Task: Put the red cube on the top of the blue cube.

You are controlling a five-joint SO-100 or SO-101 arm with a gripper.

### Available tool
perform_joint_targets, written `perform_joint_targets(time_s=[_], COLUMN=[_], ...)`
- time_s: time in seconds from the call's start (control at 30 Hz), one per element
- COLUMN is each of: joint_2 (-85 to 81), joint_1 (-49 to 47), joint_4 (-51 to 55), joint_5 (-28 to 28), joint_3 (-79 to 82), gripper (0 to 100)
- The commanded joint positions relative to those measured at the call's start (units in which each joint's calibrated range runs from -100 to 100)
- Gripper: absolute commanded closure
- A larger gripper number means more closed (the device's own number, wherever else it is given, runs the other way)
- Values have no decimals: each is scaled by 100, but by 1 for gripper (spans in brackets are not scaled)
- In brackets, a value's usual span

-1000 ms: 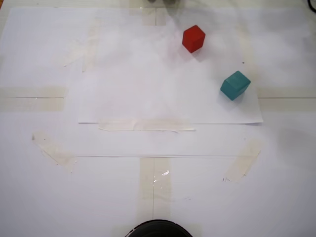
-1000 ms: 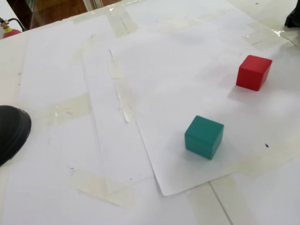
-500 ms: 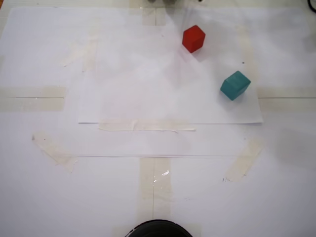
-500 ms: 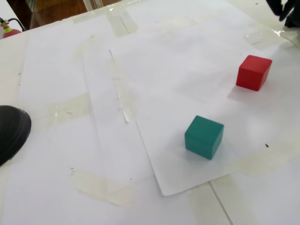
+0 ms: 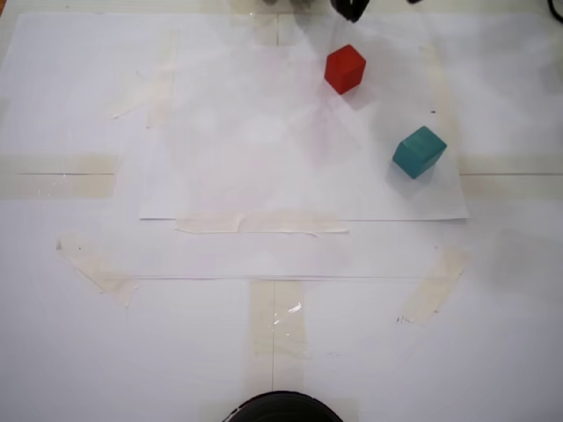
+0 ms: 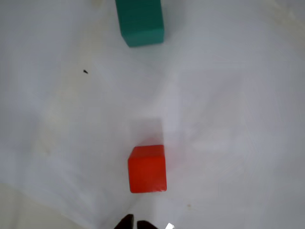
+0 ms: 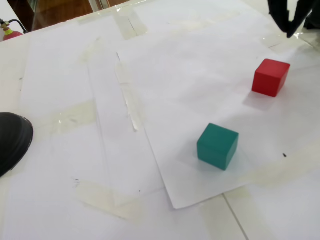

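The red cube [image 5: 345, 69] rests on the white paper near the far edge of a fixed view, and it shows in the wrist view [image 6: 147, 168] and in another fixed view [image 7: 270, 77]. The blue cube [image 5: 419, 151] is a teal block sitting apart from it, to the right and nearer [image 7: 217, 146], at the top of the wrist view [image 6: 140, 21]. My gripper [image 7: 289, 31] hangs above and behind the red cube, touching nothing. Its dark fingertips come together to a point. They peek in at the wrist view's bottom edge [image 6: 133, 223] and at the fixed view's top edge [image 5: 352, 10].
A sheet of paper [image 5: 264, 176] is taped over a larger white cover with several tape strips [image 5: 260, 224]. A black rounded object [image 5: 281, 409] sits at the near edge, also at the left [image 7: 12, 140]. A small red item [image 7: 10, 33] lies beyond the table's far left corner.
The gripper has come into view at the table's far edge and moved toward the red cube. Both cubes stay where they were.
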Motion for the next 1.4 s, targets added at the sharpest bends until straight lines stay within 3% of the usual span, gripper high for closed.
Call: perform_joint_targets(time_s=[0.0,0.33,1.37], joint_2=[25,85,686], joint_1=[-162,-526,-586], joint_4=[-127,-991,-2402], joint_5=[-29,-332,-342], joint_3=[-348,542,1876], gripper=[90,76,71])
